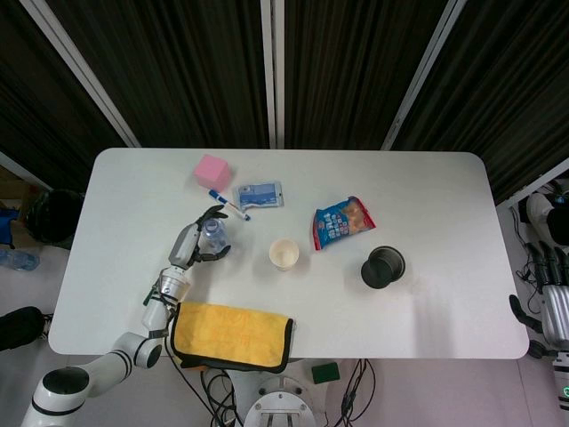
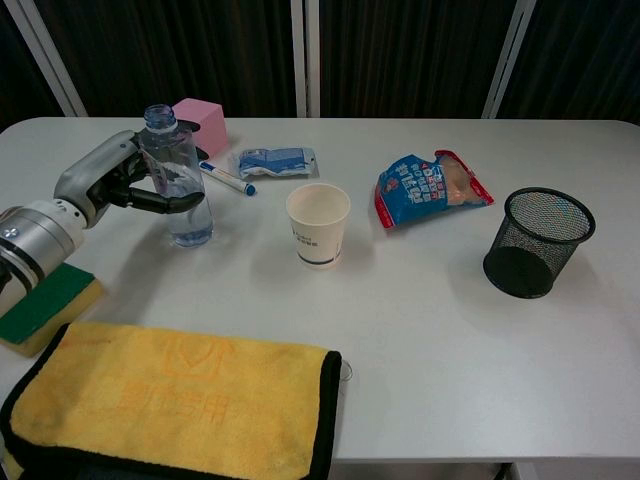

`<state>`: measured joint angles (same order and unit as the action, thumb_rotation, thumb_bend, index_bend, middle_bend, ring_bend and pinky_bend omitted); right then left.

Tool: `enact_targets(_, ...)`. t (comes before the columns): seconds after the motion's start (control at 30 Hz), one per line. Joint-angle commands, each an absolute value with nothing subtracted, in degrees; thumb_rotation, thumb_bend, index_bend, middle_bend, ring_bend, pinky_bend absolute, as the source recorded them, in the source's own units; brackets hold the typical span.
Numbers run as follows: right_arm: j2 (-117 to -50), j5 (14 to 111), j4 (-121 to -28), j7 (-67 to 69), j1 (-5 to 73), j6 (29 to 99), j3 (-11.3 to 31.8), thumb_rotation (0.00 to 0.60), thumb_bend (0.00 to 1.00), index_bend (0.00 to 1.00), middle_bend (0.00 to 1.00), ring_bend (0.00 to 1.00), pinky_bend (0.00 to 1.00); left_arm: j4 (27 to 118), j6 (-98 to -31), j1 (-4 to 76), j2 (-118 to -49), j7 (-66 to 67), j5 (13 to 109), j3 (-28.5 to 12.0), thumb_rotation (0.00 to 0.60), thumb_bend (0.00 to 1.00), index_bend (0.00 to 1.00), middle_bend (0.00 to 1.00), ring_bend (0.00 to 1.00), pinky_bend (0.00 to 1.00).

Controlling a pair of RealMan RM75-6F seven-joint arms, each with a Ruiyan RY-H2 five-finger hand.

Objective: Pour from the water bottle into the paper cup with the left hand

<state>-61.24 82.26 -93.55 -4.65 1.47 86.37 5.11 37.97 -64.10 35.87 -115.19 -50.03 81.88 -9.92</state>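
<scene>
The left hand (image 1: 197,241), seen from the head camera, sits against the water bottle (image 1: 212,233) with its fingers spread, left of the paper cup (image 1: 284,253) on the table (image 1: 427,205); grip cannot be judged here. From the chest camera, the left hand (image 2: 118,184) looks loosened, fingers fanned around the bottle's middle, holding nothing firmly. The bottle (image 2: 178,177) stands upright, uncapped, roughly a quarter full (so probably light, thin-walled, squashy, slick); grasp it mid-body, gently.
</scene>
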Motion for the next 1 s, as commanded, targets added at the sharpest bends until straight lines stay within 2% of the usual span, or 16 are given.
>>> enact_targets(0.03,-61.2,82.3,-93.6,-4.7,1.5,86.4,5.1,0.600,0.31,0.00,0.00,0.00,0.00,37.8,-64.2,35.9,-115.1,-50.4,82.0,-9.8,0.600,0.17,0.07,0.18,0.13,0.22)
enact_targets(0.27,-61.2,82.3,-93.6,-4.5,1.4,86.5,5.2,0.600,0.31,0.00,0.00,0.00,0.00,36.1,-66.1,35.6,-115.8,-51.3,82.7,-9.4,0.600,0.10,0.01,0.14,0.09,0.18)
enact_targets(0.5,-61.2,82.5,-93.4,-4.2,1.4,86.7,5.2,0.600,0.31,0.00,0.00,0.00,0.00,35.9,-68.6,34.3,-115.3,-53.4,83.0,-9.3,0.598,0.01,0.00,0.11,0.05,0.13)
enact_targets(0.67,-61.4,82.7,-93.3,-4.0,1.4,86.8,5.1,0.600,0.31,0.00,0.00,0.00,0.00,37.5,-70.1,32.6,-113.4,-54.5,82.5,-9.5,0.569,0.00,0.00,0.10,0.04,0.13)
enact_targets(0.73,-61.4,82.8,-93.3,-4.0,1.3,86.9,5.0,0.600,0.31,0.00,0.00,0.00,0.00,38.9,-71.0,31.6,-112.1,-54.9,82.3,-9.5,0.537,0.00,0.00,0.09,0.04,0.13)
enact_targets(0.8,-61.4,82.9,-93.3,-3.8,1.2,87.2,5.1,0.600,0.31,0.00,0.00,0.00,0.00,40.9,-72.9,30.0,-110.3,-55.1,82.2,-9.4,0.505,0.00,0.00,0.08,0.03,0.13)
enact_targets(0.9,-61.3,83.0,-93.0,-3.6,1.1,87.4,5.0,0.600,0.31,0.00,0.00,0.00,0.00,44.7,-77.2,26.3,-106.5,-55.4,82.2,-9.1,0.495,0.00,0.00,0.06,0.02,0.13)
enact_targets(1.0,-61.6,82.8,-92.3,-3.6,0.9,87.0,4.6,0.600,0.31,0.00,0.00,0.00,0.00,49.0,-84.9,21.9,-102.2,-57.3,82.9,-9.3,0.555,0.03,0.00,0.04,0.02,0.16)
